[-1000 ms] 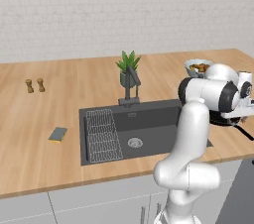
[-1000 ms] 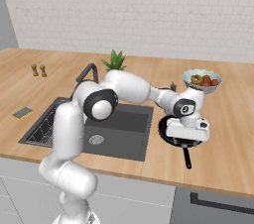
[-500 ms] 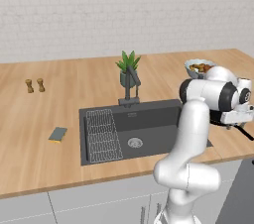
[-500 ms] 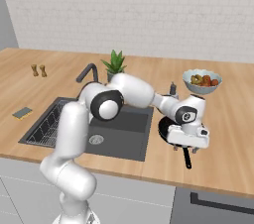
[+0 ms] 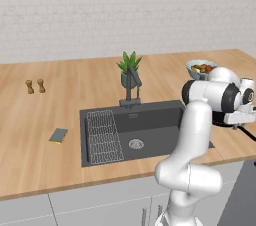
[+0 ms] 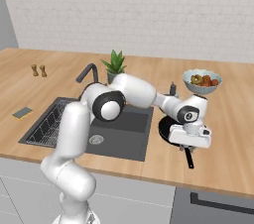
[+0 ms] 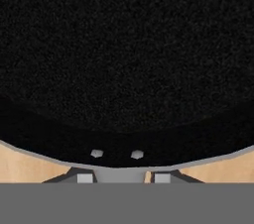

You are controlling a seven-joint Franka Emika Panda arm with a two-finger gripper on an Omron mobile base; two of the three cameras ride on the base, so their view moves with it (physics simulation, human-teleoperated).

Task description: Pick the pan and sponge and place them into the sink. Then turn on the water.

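1. You see the gripper (image 6: pixel 191 144) low over the pan (image 6: pixel 167 128), right of the sink (image 6: pixel 129 134); whether it grips, I cannot tell.
2. The sponge (image 5: pixel 58 135) lies left of the sink.
3. No readable writing is visible.

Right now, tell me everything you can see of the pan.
The pan is round, shallow and black, with a matte, grainy inside and two small rivets at the handle joint. It sits flat on the wood counter right of the sink, its thin dark handle pointing toward the counter's front edge. The claw is low over the handle base; contact is unclear.
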